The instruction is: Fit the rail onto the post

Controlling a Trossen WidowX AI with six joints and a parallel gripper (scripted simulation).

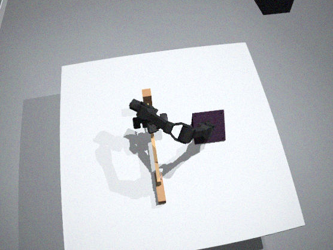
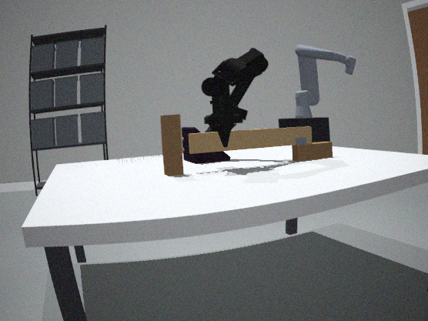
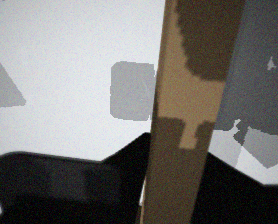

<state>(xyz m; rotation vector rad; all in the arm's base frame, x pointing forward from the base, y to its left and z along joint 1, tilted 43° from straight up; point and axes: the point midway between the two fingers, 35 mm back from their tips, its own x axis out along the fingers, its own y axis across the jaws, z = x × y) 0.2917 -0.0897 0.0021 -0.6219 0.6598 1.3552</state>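
Observation:
The wooden rail [image 1: 154, 150] [image 2: 265, 137] [image 3: 192, 100] is off the table at its post end and looks about level. My gripper [image 2: 225, 145] [image 3: 163, 140] is shut on it, nearer the post end. The upright post [image 1: 146, 92] [image 2: 172, 147] stands just beyond that end, with a narrow gap between them. Small bits of the pegs show in the gap; whether their tips are in the holes cannot be told. The rail's far end lies over the footboard block [image 1: 161, 193] [image 2: 315, 152], behind the grey bracket side [image 2: 301, 141].
The arm's dark base plate [image 1: 214, 117] is to the right of the rail in the top view. The arm's links hang over the rail near the post. A shelf rack [image 2: 67, 70] and another grey arm [image 2: 309, 78] on a black stand are in the background.

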